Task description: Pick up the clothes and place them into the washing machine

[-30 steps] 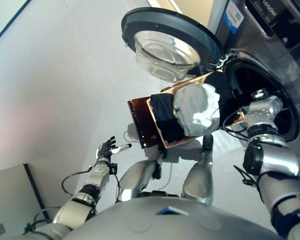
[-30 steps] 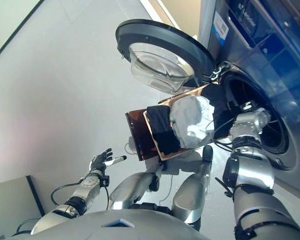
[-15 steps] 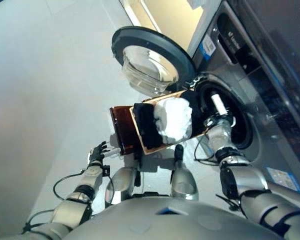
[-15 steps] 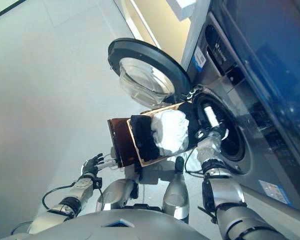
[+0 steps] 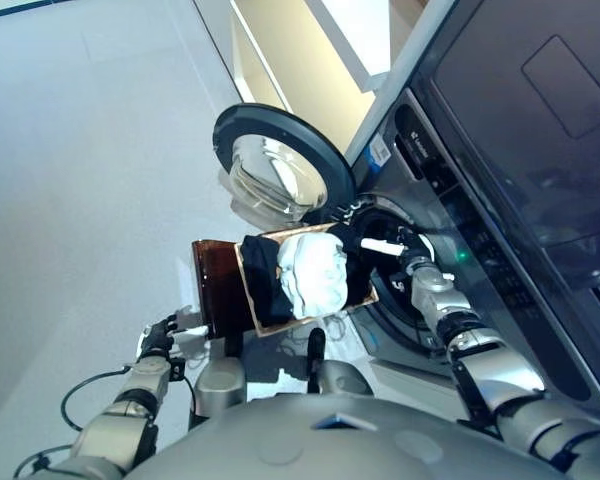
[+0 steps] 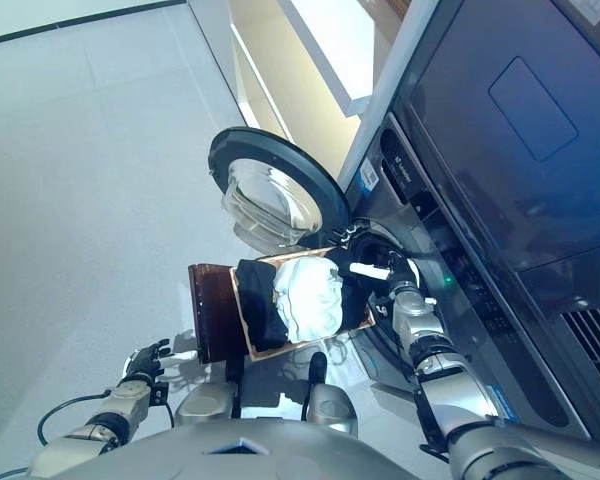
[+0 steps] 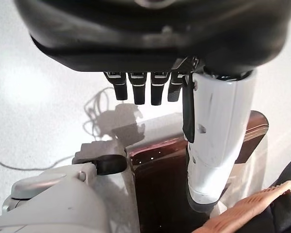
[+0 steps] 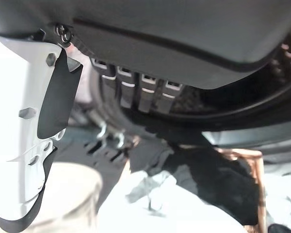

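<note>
Looks like a laundry room or showroom corner: front-loading washing machine [image 6: 450, 230] built into dark grey cabinetry, round door [image 6: 277, 187] swung open, brown basket [image 5: 280, 285] of clothes [image 6: 305, 297] at the drum mouth, pale tiled floor [image 6: 90, 150].

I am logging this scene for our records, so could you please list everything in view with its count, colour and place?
Washing machine: one, dark grey, at right.
Door: one, round, dark rim with clear bowl, swung open.
Basket: one, brown, before the opening.
White garment: one, heaped in basket.
Black garment: one, beside the white one.
Floor: light grey.
Left hand: open, low by basket.
Right hand: open, at the drum mouth.
</note>
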